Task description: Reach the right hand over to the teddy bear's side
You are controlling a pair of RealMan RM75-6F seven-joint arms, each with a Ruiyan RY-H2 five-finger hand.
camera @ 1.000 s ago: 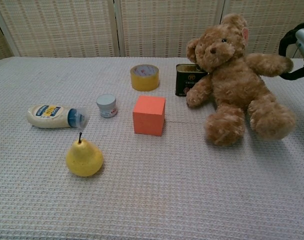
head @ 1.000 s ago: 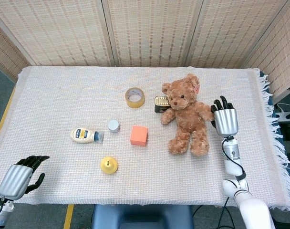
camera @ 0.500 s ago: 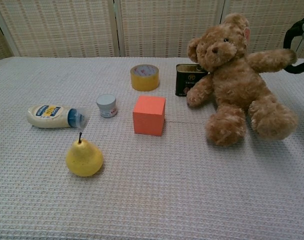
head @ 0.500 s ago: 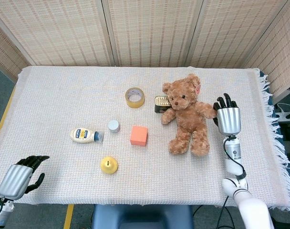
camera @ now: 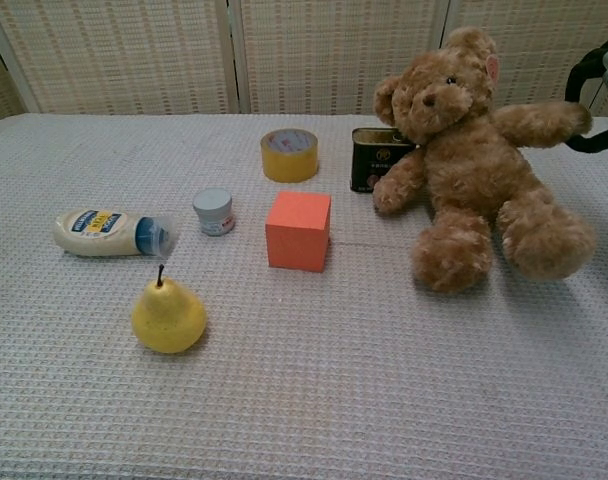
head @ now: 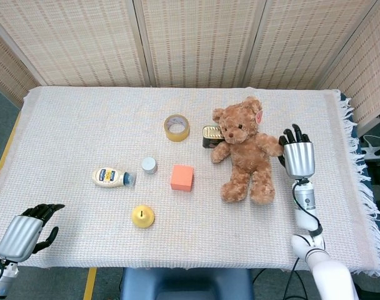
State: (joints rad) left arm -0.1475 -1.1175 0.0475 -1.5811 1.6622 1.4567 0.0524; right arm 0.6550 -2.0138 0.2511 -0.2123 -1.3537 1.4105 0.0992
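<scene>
**Right hand beside the teddy bear**

The right hand (head: 298, 158) is just next to the teddy bear (head: 245, 150), on the right side of the worktop (head: 84, 119). Its black fingers (head: 294, 133) point away from the robot and its silver back faces up. The dark thumb sits right at the bear's stretched-out paw, but I cannot tell if it is really touching it. In the chest view only a little bit of the hand shows at the picture's edge, next to that same paw. The fingers look a bit apart and the end of the bear's paw is between them and the thumb.

The teddy bear sits on the worktop with its arms and legs spread out. It has a pink tag on one ear. Behind its other arm stands a dark tin can (head: 210, 135), touching the bear.

Farther left is a roll of yellow tape (head: 176, 127). Near the middle is an orange cube (head: 182, 177), and beside it a small white jar (head: 149, 165). A mayonnaise bottle (head: 111, 177) lies on its side. A yellow pear (head: 142, 216) stands closer to the robot.

The left hand (head: 26, 234) hangs far away, off the near left corner, with its fingers curled and holding nothing.
</scene>
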